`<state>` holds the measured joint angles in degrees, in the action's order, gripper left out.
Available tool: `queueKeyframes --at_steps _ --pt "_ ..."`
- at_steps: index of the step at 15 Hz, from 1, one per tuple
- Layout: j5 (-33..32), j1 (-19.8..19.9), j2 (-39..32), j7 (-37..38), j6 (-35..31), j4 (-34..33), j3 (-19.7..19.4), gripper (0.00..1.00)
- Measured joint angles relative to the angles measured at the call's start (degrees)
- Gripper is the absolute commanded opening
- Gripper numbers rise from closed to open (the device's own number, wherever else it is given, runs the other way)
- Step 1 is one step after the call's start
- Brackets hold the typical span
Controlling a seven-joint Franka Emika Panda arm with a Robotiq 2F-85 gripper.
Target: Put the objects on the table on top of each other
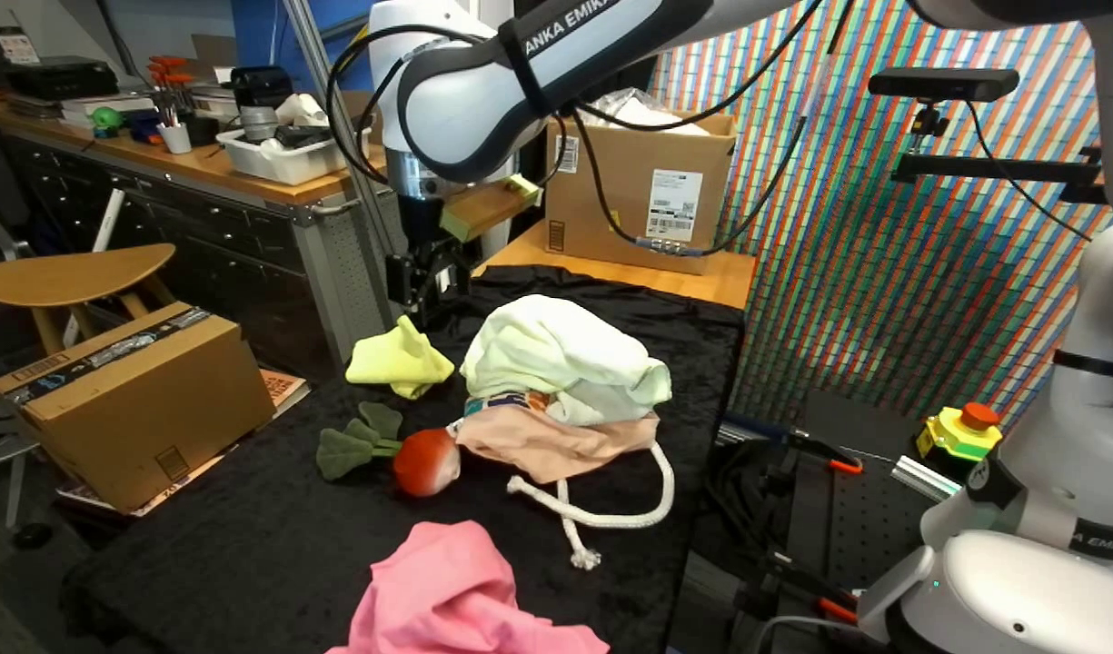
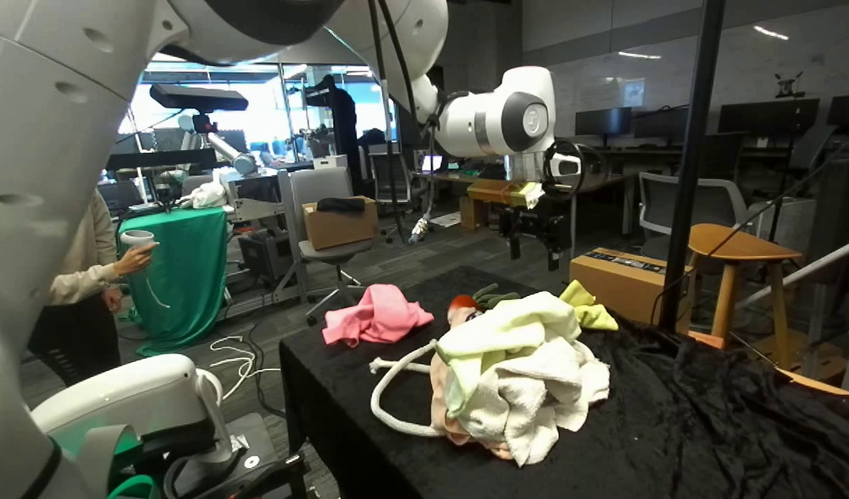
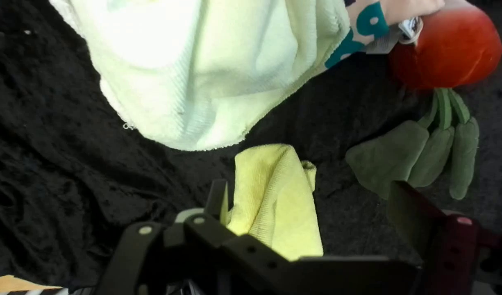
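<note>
A yellow cloth (image 1: 397,359) lies crumpled on the black-covered table; it also shows in the wrist view (image 3: 279,200). A pale green and white towel bundle (image 1: 556,354) lies on a peach fabric bag (image 1: 556,440) with a white rope; I cannot tell if the bundle is one cloth or two. A red plush vegetable (image 1: 424,463) with green leaves (image 3: 398,151) lies beside the bag. A pink cloth (image 2: 379,315) lies apart. My gripper (image 3: 308,188) is open and empty, above the table over the yellow cloth, which shows between its fingers toward the left one.
The table's black cover (image 1: 256,563) is wrinkled. A cardboard box (image 1: 647,195) stands at the table's end. Another box (image 1: 138,400) and a stool (image 1: 74,272) stand beyond the table's edge. My arm's base (image 1: 1028,581) is beside the table.
</note>
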<state>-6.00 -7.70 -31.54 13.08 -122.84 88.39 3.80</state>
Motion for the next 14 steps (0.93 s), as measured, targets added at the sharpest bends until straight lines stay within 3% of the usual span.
queueKeyframes --at_steps 14 --pt "0.8 -2.5 -18.4 6.4 -0.7 -17.9 -2.5 1.0"
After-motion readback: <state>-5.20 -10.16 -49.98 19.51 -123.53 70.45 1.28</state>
